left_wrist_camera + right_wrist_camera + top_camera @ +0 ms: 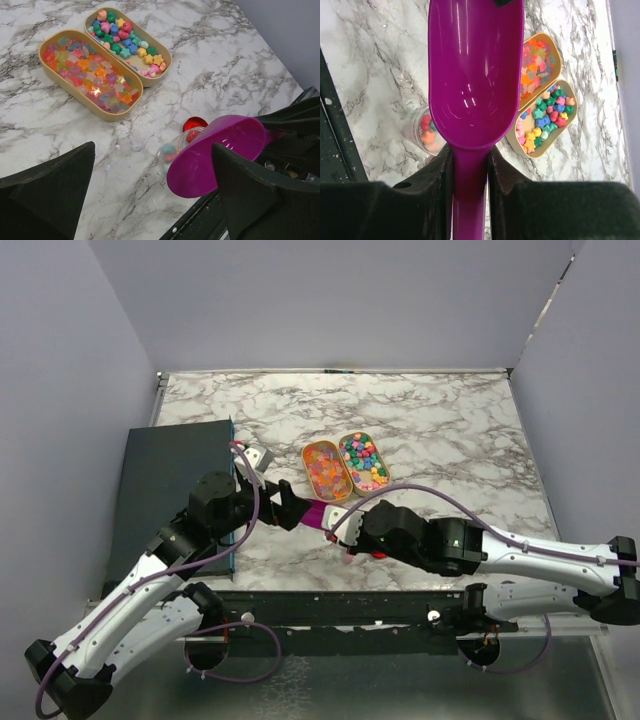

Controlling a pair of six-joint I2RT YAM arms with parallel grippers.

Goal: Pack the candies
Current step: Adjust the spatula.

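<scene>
Heads up, a few things are looking dicey here. Your right gripper (470,152) is pinching the handle of the purple scoop (475,75), and the bowl is sitting empty. The candies (125,40) are lying in the two tan trays (70,90) further out on the table (450,420), with only a few in the little clear jar (170,150) near the arm bases.

The main worry is that the scoop is looking way wider than the jar's mouth. If you're tipping a full load in, I'd guess most of it is bouncing off the rim and rolling across the marble.

The jar also looks light, and nothing is holding it. Your left gripper (290,505) is spread wide and gripping nothing, hovering close to the scoop. So you're risking two bumps: scoop against jar, knocking it over, or the arms clipping each other as the scoop heads for the trays.

The grip is only on the thin handle, so digging hard into a tray may be twisting the scoop in the jaws. The red lid (195,122) is lying right by the jar, where a nudge is easy.
</scene>
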